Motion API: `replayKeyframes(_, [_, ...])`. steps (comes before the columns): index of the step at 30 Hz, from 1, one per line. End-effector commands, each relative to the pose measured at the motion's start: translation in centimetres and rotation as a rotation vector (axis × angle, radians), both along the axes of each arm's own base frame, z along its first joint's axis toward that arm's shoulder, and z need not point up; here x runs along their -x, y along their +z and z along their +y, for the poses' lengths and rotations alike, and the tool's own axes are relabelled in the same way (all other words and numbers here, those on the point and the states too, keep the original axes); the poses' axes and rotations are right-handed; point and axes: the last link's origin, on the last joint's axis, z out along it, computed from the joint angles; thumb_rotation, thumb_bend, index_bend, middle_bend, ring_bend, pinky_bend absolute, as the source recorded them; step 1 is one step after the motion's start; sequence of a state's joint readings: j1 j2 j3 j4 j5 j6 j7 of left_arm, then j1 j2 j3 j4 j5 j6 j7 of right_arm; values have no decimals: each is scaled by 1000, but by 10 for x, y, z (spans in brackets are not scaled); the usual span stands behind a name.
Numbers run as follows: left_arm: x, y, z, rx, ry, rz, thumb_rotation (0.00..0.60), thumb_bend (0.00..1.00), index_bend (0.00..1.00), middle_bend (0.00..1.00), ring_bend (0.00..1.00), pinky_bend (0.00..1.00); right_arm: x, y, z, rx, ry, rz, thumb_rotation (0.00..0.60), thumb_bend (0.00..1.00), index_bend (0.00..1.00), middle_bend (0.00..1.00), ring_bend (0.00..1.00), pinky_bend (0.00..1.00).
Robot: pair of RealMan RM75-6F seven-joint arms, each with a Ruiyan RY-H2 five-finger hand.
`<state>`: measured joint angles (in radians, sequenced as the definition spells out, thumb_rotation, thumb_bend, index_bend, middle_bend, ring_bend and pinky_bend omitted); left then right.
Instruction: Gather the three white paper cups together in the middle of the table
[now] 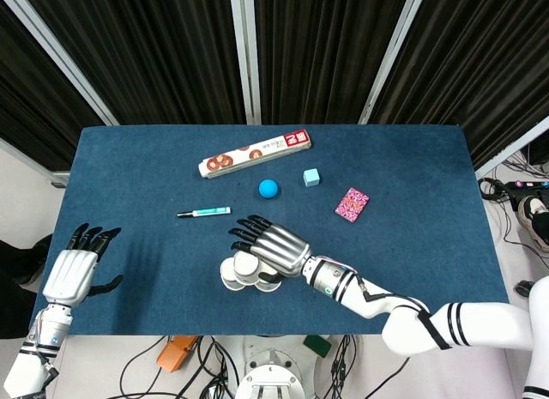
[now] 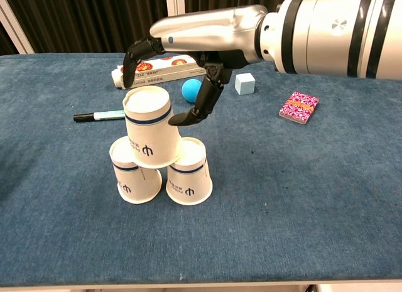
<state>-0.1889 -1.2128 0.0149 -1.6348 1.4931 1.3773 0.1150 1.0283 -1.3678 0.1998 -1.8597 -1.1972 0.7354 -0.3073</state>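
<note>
Three white paper cups stand together near the table's front edge. Two are upside down side by side, the left cup [image 2: 132,182] and the right cup [image 2: 190,179], and a third cup [image 2: 149,125] rests tilted on top of them. My right hand [image 2: 201,37] still holds the top cup between its thumb and fingers; the thumb tip lies against the cup's right side. From the head view the right hand [image 1: 273,247] covers part of the cup cluster [image 1: 233,275]. My left hand [image 1: 73,272] rests open at the table's front left corner.
Behind the cups lie a marker [image 2: 107,115], a long snack box [image 2: 157,67], a blue ball [image 2: 190,90], a light blue cube [image 2: 245,83] and a pink card pack [image 2: 299,107]. The blue table [image 2: 301,198] stretches bare to the right.
</note>
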Motion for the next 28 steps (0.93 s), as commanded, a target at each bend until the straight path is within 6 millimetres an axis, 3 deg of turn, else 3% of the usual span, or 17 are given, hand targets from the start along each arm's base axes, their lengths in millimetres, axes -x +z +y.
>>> replayKeyframes(1, [0,0,0,0,1,0,600,216,127,223,123,0,1,2,0,5,2,-2,600,445,241,158,46,121])
replayKeyframes(5, [2,2,0,-3,7,-2,600,216,127,223,123,0,5,16,0,35,-17,-41,600,444,203,158,46,121])
replayKeyframes(7, [5,5,0,-16,10,-4,600,216,127,222,122,0,18,33,-1,88,-41,-66,600,444,194,157,46,121])
replayKeyframes(10, [10,14,2,-51,16,-8,600,216,127,223,123,0,57,66,-3,239,-85,-52,600,444,169,157,46,121])
replayKeyframes(13, [17,24,2,-97,24,-11,600,216,127,219,122,0,107,101,6,401,-176,-26,600,430,115,157,39,106])
replayKeyframes(17, [27,37,-2,-158,34,-14,600,208,127,200,114,0,173,142,35,555,-329,-39,600,385,16,106,3,63])
replayKeyframes(21, [37,48,-12,-211,43,-10,600,199,127,181,105,0,239,173,80,664,-493,-61,600,382,0,61,0,37])
replayKeyframes(25, [43,54,-23,-239,62,0,600,200,127,176,101,0,279,182,118,693,-616,-82,600,381,0,55,0,21])
replayKeyframes(28, [46,55,-31,-237,78,4,600,200,127,176,101,0,294,184,132,673,-663,-91,600,382,0,55,0,19])
